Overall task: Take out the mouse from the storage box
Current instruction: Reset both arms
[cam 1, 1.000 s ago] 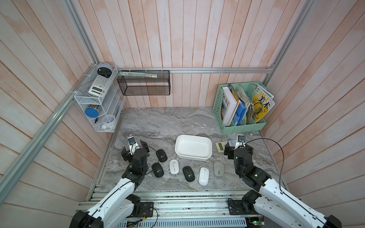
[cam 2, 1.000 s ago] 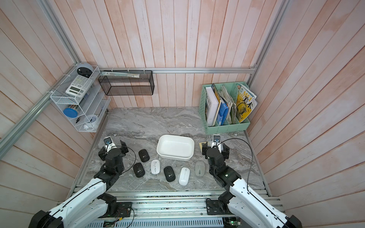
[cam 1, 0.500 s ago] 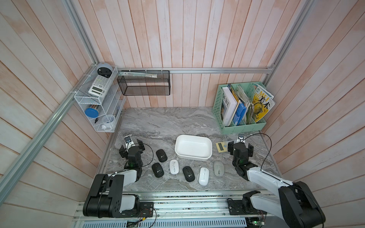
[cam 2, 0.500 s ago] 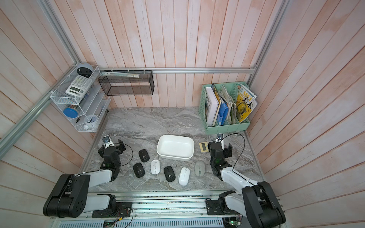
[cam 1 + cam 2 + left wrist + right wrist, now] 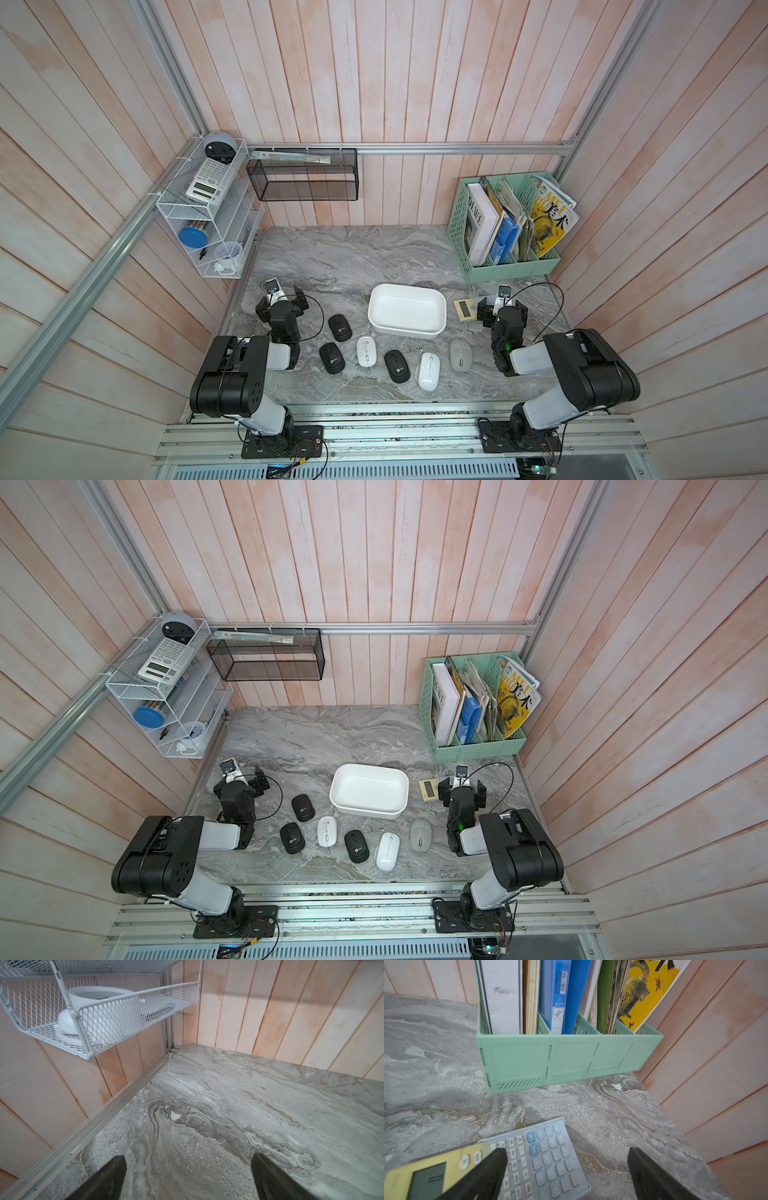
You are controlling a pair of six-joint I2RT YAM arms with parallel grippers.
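Arms: the left arm (image 5: pixel 232 374) and the right arm (image 5: pixel 590 365) have folded back over their bases with elbows raised. A second ago both lay stretched long and low from the front rail. This reads as a retreat to rest.
Table: the marble table (image 5: pixel 353 257) carries the same layout as before.
Storage box: the storage box (image 5: pixel 405 331) sits mid-table and open. Both top views show nothing inside it, and it has not moved.
Mice: six mice (image 5: pixel 365 351) lie on the marble in a loose row just in front of the box: three black, two white, one grey. None is in the box, and none has shifted.
Task reading: with the box bare and the arms tucked away, the removal looks finished.
Left gripper: the left gripper (image 5: pixel 188 1158) has its jaws spread wide, empty, over bare marble.
Right gripper: the right gripper (image 5: pixel 566 1151) has its jaws spread wide, gripping nothing, over a calculator (image 5: pixel 548 1157).
Difference: only the arms' posture has changed.
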